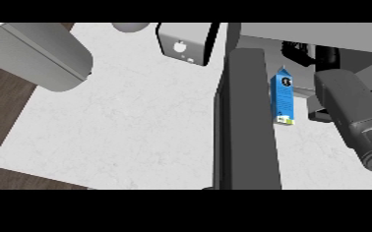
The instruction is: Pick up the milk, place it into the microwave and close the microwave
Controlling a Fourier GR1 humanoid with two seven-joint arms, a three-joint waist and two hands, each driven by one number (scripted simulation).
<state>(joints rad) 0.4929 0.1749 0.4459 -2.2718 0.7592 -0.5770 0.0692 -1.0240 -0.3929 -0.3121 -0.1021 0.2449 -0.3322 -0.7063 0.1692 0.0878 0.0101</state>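
Note:
The milk [283, 96] is a blue carton with a white and green base, standing just right of the microwave's open door [247, 123]. The door is a dark panel running down the middle of the view. The microwave's grey body [305, 32] spans the top right. My right forearm [347, 109] comes in from the right edge, and the black right hand [317, 55] shows beyond the carton's top, close to it. Whether it touches the carton I cannot tell. My left forearm [40, 59] fills the upper left; its hand is out of view.
A white box with a small logo [185, 45] stands at the back, left of the door. A grey rounded object [131, 27] peeks in at the top. The white counter [123, 123] spreads left of the door; dark wood [15, 91] borders its left edge.

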